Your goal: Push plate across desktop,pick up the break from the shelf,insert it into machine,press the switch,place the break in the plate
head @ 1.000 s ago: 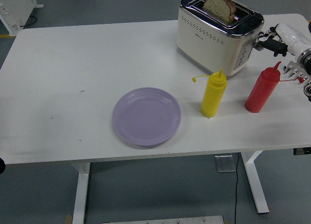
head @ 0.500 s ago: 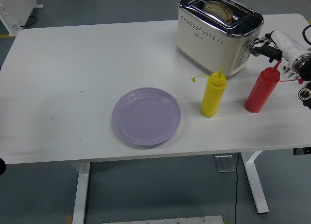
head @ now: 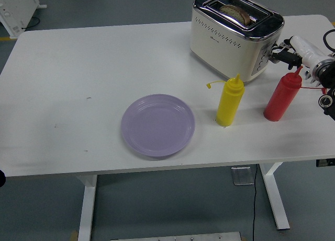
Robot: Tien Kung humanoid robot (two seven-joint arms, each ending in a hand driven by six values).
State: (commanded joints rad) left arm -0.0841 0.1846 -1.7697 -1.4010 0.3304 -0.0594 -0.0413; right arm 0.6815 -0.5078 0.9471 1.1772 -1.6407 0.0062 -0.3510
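A cream and chrome toaster (head: pixel 230 37) stands at the table's back right. A slice of brown bread (head: pixel 238 12) sits low in its slot, only the crust showing. My right hand (head: pixel 285 52) reaches in from the right edge, its dark fingertips (head: pixel 278 50) against the lever on the toaster's right end. The fingers are curled and hold nothing. An empty lilac plate (head: pixel 158 124) lies near the table's front, left of the bottles. My left arm shows only as a dark bit at the lower left edge (head: pixel 1 177).
A yellow squeeze bottle (head: pixel 230 100) stands in front of the toaster, a red one (head: pixel 283 95) to its right, just below my right hand. White equipment (head: pixel 15 8) sits on the floor at the top left.
The bread has sunk from standing high out of the slot to lying low in it. My right hand has moved slightly down and in at the toaster's lever.
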